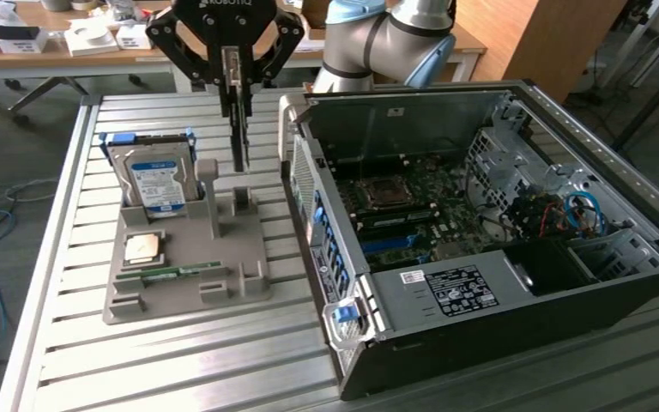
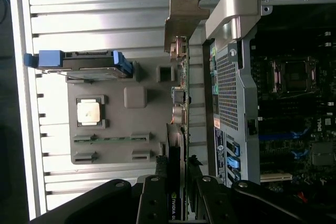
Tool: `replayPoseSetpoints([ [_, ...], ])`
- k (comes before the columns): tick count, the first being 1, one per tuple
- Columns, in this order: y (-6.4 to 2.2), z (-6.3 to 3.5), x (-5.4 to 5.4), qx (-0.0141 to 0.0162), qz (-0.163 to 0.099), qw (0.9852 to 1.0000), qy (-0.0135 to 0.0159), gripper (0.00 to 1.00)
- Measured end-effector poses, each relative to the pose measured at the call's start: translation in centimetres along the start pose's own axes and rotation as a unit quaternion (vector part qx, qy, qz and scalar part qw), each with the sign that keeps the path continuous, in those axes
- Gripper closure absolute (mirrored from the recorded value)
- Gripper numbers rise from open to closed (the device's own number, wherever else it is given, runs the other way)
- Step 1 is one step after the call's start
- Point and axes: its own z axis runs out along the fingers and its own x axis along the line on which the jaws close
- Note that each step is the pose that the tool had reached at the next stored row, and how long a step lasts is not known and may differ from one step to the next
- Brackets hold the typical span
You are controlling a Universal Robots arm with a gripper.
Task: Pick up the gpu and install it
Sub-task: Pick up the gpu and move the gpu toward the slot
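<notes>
One graphics card (image 1: pixel 239 142) sits pinched edge-on in your gripper (image 1: pixel 233 101), above the grey tray (image 1: pixel 244 287), beside the open computer case (image 1: pixel 501 335).

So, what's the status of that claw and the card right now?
Claw shut on thin dark green card with silvery bracket. Card hangs above grey tray, beside open black computer case. Nothing seen in the way.
</notes>
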Motion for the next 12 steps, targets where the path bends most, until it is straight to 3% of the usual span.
replayPoseSetpoints([
  [12, 0.03, -0.59, -0.01, 0.0, 0.0, 1.0, 0.0, 0.74],
])
